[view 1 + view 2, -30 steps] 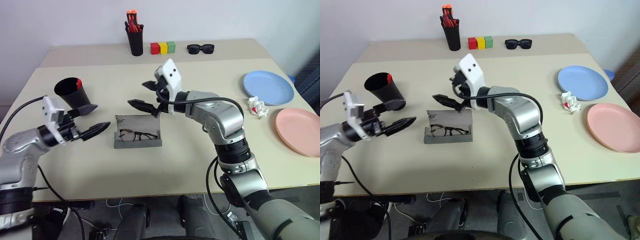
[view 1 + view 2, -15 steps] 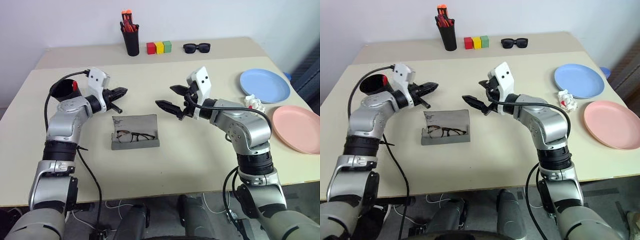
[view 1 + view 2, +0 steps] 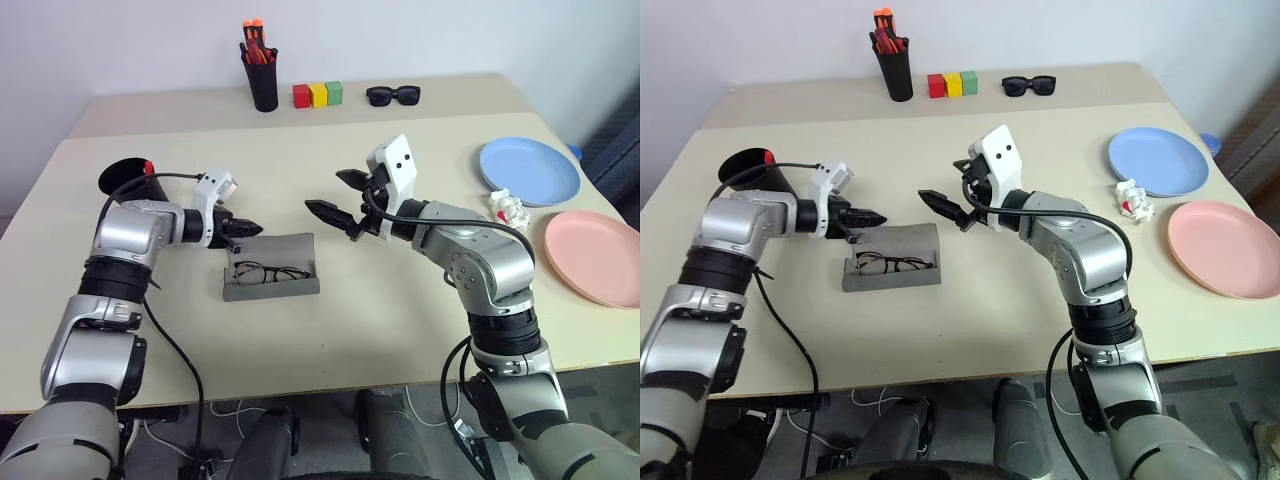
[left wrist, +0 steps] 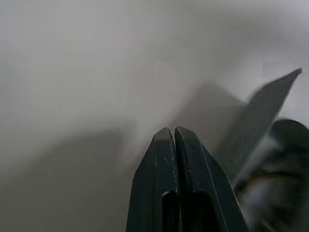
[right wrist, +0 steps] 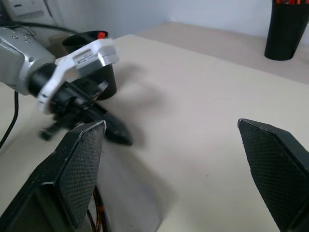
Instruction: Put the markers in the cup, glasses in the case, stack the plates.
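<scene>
We look down over a pale desk (image 3: 330, 330). Near its middle lies the grey case (image 3: 271, 267), open, its lid raised at the far side, with the dark wire-framed glasses (image 3: 272, 272) resting inside.

Our left gripper (image 3: 252, 229) is clenched, its two black fingers pressed together and holding nothing. Its tip hovers just at the case's far left corner, beside the upright lid; we cannot tell whether it touches the lid. The glasses lie just below and in front of this gripper.

Our right gripper (image 3: 336, 203) is released, fingers spread wide and empty, raised above the desk just beyond the case's far right corner, pointing toward the left gripper.

The black cup (image 3: 132, 184) stands on the desk's left side, behind our left arm, with the red cap of the marker (image 3: 148, 167) showing at its rim.

On the right, well apart from both grippers, the light blue plate (image 3: 529, 171) and the salmon pink plate (image 3: 596, 257) lie side by side, unstacked, with a small crumpled white and red thing (image 3: 510, 212) between them.
</scene>
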